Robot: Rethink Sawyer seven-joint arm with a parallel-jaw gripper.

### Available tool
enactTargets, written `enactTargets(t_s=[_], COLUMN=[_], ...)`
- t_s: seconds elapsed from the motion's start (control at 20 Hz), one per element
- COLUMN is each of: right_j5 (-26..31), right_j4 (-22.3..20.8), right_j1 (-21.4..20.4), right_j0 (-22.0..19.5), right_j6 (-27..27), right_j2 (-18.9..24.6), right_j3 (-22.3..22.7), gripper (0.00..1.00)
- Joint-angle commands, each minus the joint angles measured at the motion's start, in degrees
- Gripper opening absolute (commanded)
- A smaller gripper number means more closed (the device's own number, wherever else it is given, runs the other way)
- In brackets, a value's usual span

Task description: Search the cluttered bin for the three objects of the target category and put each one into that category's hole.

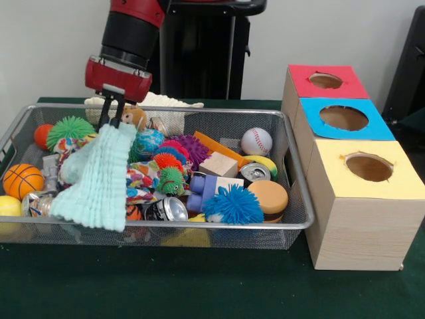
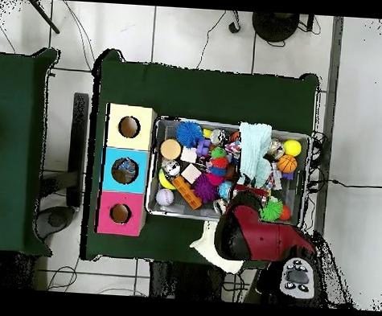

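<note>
The gripper point(image 1: 111, 119) hangs over the left part of the bin point(image 1: 302, 222), its fingers pinched on the top edge of a pale green cloth point(image 1: 99, 183) that drapes down over the toys to the near rim. Just left of the cloth's lower end, by the near left corner, lies what looks like a silver can point(image 1: 36, 205), partly hidden. A silver can point(image 1: 167, 209) lies just right of the cloth. Right of the bin stand three boxes with holes, red point(image 1: 325, 80) farthest, blue point(image 1: 344, 118), yellow point(image 1: 369, 167) nearest.
</note>
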Motion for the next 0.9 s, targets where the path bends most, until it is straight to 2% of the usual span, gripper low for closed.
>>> enactTargets(t_s=[0.05,0.15,0.25,0.35,0.9], right_j5=[5.54,5.83,10.35,12.9,14.6], right_j4=[-1.45,-0.49,0.33,1.26,3.86], right_j1=[-4.83,-5.0,-5.98,-6.84,-12.99], right_j0=[-1.04,-1.24,-5.48,-7.73,-4.91], right_j6=[7.65,8.33,9.12,9.14,8.9], right_j2=[8.92,9.17,14.15,16.55,13.65], right_j3=[7.0,8.26,11.41,13.68,20.37], gripper=[0.0,0.0,0.0,0.0,0.0])
